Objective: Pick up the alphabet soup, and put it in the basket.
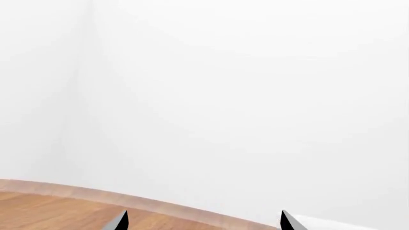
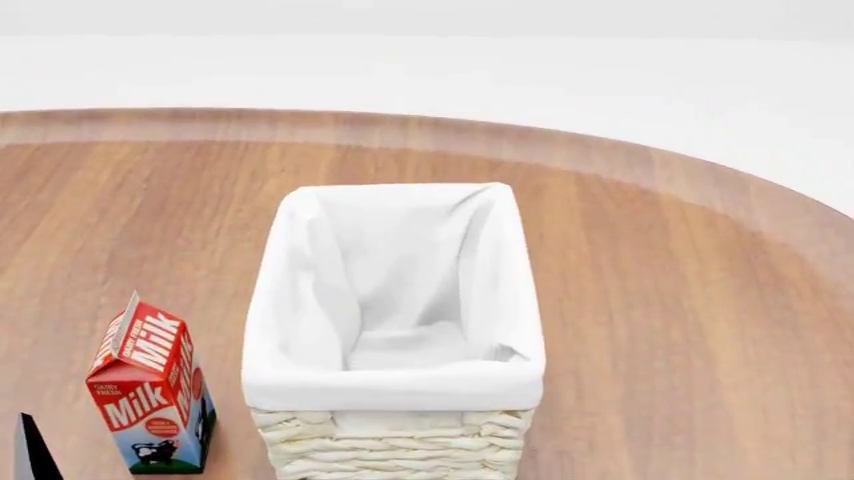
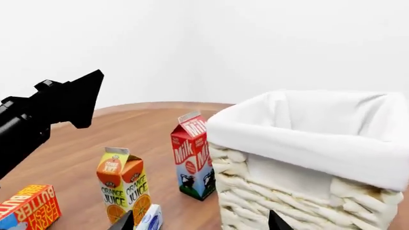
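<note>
The basket [image 2: 400, 385] is seen standing on the wooden table [image 2: 667, 300], and only its white liner is visible inside, so the task is judged as not yet begun. The alphabet soup is not being shown in any view. Nothing is being held: the right gripper [image 3: 200, 221] and the left gripper [image 1: 204, 221] are both spread apart. Finding and grasping the can are left.
</note>
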{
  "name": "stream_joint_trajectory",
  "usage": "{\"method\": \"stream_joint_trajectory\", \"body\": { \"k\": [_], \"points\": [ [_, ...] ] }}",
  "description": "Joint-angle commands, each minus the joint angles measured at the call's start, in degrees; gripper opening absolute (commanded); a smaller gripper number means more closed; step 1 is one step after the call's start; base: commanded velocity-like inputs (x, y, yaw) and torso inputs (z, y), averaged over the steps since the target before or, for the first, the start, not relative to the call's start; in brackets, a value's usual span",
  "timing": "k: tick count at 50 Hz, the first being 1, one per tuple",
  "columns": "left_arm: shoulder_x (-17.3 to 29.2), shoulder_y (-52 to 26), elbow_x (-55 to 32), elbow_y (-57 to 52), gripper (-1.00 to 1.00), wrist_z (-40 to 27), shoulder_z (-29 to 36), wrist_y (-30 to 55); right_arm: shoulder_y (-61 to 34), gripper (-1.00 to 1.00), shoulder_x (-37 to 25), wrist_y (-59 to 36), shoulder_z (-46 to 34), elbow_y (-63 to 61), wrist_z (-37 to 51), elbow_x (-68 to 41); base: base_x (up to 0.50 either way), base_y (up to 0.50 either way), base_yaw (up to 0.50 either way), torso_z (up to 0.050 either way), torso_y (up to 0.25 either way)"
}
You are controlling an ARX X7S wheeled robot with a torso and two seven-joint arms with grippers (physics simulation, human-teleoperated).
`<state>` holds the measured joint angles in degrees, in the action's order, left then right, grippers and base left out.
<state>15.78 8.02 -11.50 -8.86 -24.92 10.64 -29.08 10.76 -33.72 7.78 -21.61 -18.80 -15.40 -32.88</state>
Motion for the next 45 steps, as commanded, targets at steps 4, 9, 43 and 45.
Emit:
{"method": "stream_joint_trajectory", "body": {
  "k": [4,9,43,45],
  "points": [
    [0.19,0.13,0.1,-0.09,1.0,-0.29,0.23,-0.21,0.37,1.0,-1.69,-0.94,-4.11,-0.92,-2.78,5.29,0.0,0.0,0.0,0.0,0.0],
    [0.27,0.25,0.15,-0.22,1.0,-0.46,0.25,-0.25,0.37,1.0,-1.76,-1.18,-4.95,-0.64,-3.02,6.52,0.0,0.0,0.0,0.0,0.0],
    [0.63,0.04,0.39,-0.11,1.0,-1.09,0.91,-0.12,2.34,1.0,-3.82,2.64,-11.59,-0.6,-8.91,14.43,0.0,0.0,0.0,0.0,0.0],
    [0.67,0.13,0.41,-0.27,1.0,-1.16,0.92,-0.11,2.26,1.0,-3.83,2.47,-11.65,-0.62,-8.91,14.38,0.0,0.0,0.0,0.0,0.0]
  ]
}}
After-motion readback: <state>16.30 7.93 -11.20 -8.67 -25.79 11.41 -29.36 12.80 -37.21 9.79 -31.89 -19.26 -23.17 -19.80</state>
